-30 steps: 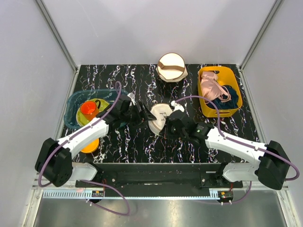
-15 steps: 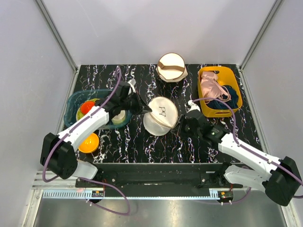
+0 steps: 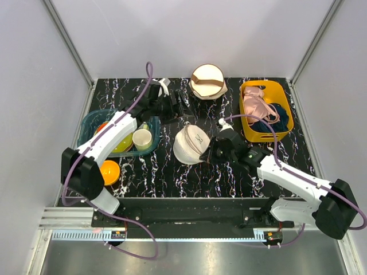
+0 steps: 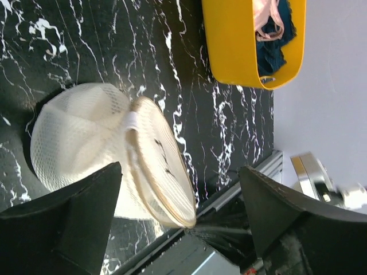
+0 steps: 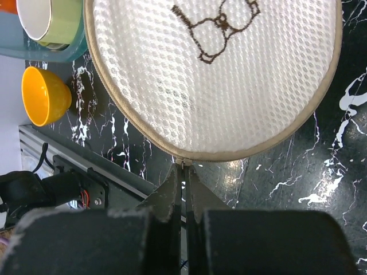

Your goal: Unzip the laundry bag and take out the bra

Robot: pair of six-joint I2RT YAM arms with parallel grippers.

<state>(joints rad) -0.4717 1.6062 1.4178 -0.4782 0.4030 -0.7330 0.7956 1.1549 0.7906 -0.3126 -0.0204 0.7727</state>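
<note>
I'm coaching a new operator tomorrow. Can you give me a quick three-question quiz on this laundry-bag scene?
1. True or false: the left pincer stands open, clear of the laundry bag.
2. Where does the pink garment lie? A teal tray; B yellow bin; C orange bowl.
3. Fill in: the right pincer is shut on the bag's zippered ____.
Key: 1 true; 2 B; 3 rim.

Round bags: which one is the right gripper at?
The white mesh laundry bag with the bra drawing, mid-table; the right gripper is shut at its zipper edge. The brown-banded cream bag sits apart, farther back.
</note>
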